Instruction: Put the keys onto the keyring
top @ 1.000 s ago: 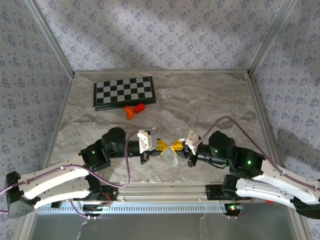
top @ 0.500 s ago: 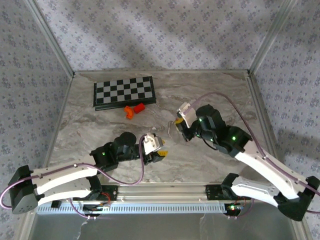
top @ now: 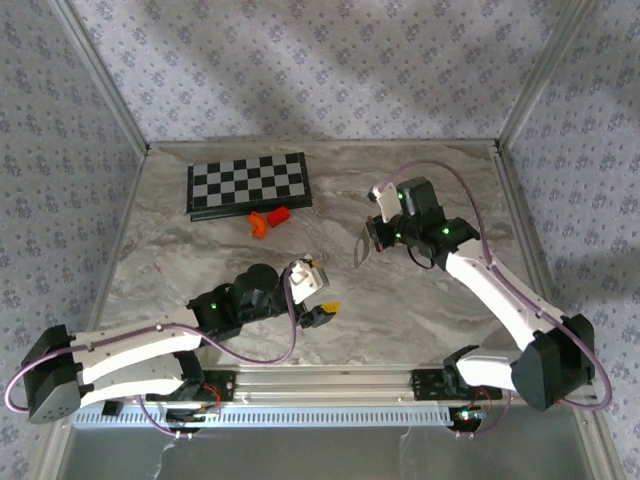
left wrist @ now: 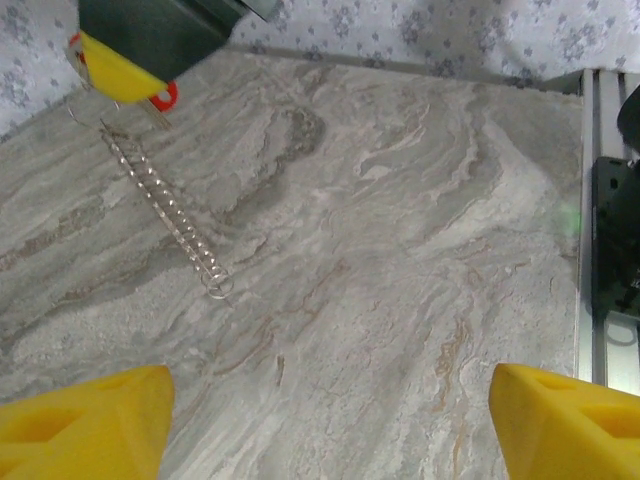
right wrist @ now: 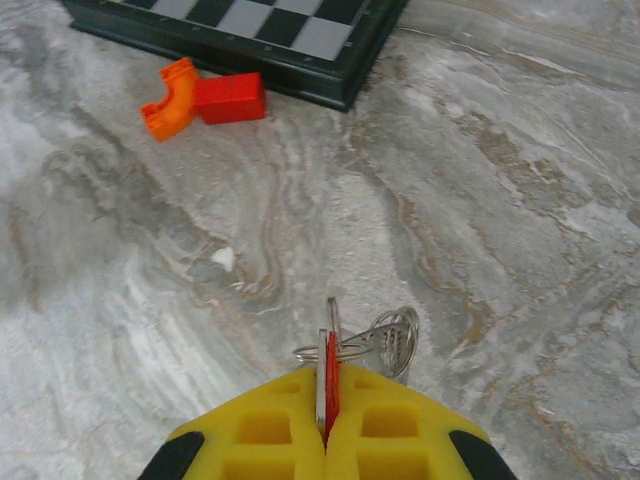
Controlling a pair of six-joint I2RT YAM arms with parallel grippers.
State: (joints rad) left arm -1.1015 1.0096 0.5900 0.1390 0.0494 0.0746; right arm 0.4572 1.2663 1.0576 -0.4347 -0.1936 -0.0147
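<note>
- The right gripper (right wrist: 325, 432) is clamped on the keyring (right wrist: 330, 362) by its red tag (right wrist: 329, 385), right of the chessboard (top: 248, 184), so the wire ring (right wrist: 350, 349) hangs free.
- The keys (right wrist: 393, 338) hang at that ring (apparently threaded).
- The left gripper (left wrist: 325, 420) stands apart, empty, nearer than the chessboard.

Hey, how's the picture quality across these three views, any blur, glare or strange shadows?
Top external view: slanted bands of light and shade cross the back wall, while the table is evenly lit without glare. Left wrist view: the left gripper has soft-edged fingertips; the table beyond is sharp. Right wrist view: the keyring in the right gripper is crisp.
</note>
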